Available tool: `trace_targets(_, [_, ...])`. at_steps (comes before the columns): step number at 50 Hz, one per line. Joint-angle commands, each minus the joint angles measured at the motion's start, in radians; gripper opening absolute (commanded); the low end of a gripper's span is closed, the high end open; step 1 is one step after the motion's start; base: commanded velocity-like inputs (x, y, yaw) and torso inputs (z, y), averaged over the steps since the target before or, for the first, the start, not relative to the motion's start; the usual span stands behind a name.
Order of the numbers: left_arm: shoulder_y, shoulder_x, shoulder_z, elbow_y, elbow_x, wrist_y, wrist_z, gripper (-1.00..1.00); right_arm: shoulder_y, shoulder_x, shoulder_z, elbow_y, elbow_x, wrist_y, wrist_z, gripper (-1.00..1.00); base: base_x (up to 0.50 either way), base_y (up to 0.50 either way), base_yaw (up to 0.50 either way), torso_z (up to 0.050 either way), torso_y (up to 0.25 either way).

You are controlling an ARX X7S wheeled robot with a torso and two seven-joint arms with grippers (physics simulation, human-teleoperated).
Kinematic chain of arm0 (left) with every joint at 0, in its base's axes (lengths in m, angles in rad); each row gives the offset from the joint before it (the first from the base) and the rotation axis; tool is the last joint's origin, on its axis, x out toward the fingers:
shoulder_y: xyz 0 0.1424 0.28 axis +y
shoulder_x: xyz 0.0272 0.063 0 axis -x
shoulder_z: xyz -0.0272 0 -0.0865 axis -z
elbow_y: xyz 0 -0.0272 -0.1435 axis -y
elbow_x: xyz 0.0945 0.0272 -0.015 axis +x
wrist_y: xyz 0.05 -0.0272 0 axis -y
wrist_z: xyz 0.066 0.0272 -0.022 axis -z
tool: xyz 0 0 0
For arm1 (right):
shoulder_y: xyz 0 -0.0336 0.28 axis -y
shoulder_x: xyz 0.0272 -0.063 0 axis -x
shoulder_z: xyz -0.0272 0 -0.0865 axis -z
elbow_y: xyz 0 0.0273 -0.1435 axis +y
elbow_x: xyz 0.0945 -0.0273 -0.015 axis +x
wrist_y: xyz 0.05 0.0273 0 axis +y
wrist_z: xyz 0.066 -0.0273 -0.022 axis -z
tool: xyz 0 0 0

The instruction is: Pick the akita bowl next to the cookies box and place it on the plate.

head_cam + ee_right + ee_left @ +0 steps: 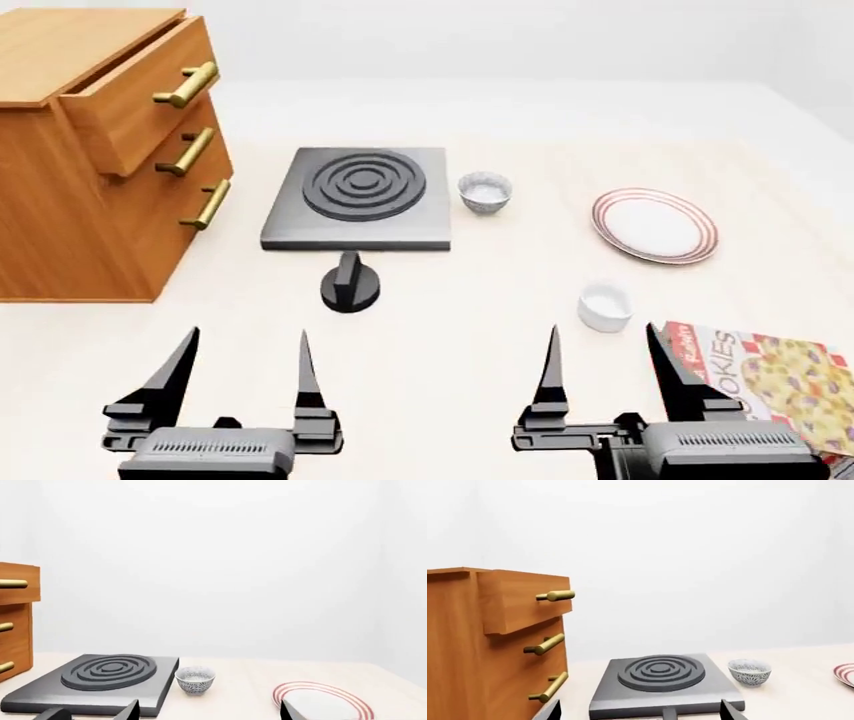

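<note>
A grey-and-white speckled bowl (pixel 485 192) stands just right of the stove, also in the left wrist view (pixel 750 672) and the right wrist view (pixel 195 679). The akita bowl next to the cookies box is in view. The cookies box (pixel 781 385) lies at the front right, partly behind my right gripper. The ringed plate (pixel 654 225) sits at the right (pixel 320 702), its edge showing in the left wrist view (pixel 845 674). My left gripper (pixel 248 335) (pixel 640 711) and right gripper (pixel 603 332) (pixel 209 712) hover low at the front, both open and holding nothing.
A black stove (pixel 358 195) with its knob (pixel 350 285) sits mid-table. A wooden drawer cabinet (pixel 94 150) stands at the left, top drawer pulled out. A small plain white bowl (pixel 603 306) stands beside the cookies box, just ahead of my right gripper.
</note>
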Motion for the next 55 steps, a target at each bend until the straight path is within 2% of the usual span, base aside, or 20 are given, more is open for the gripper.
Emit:
trace_targets(1, [0.003, -0.012, 0.008, 0.009, -0.01, -0.004, -0.013, 1.0, -0.001, 0.013, -0.014, 0.003, 0.003, -0.002, 0.011, 1.0, 0.5, 0.0, 0.0, 0.0, 0.0])
trace_targets(24, [-0.004, -0.032, 0.023, -0.007, -0.02, 0.003, -0.036, 1.0, -0.002, 0.024, -0.014, 0.0, 0.034, -0.019, 0.039, 1.0, 0.5, 0.0, 0.0, 0.0, 0.001])
trace_targets(29, [-0.005, -0.036, 0.027, -0.008, -0.021, 0.003, -0.04, 1.0, -0.003, 0.032, -0.015, -0.002, 0.037, -0.018, 0.042, 1.0, 0.0, 0.0, 0.0, 0.0, 0.0])
trace_targets(55, [-0.004, -0.054, 0.043, 0.001, -0.031, -0.003, -0.062, 1.0, 0.005, 0.052, -0.037, 0.009, 0.041, -0.012, 0.06, 1.0, 0.0, -0.49, 0.0, 0.0, 0.0])
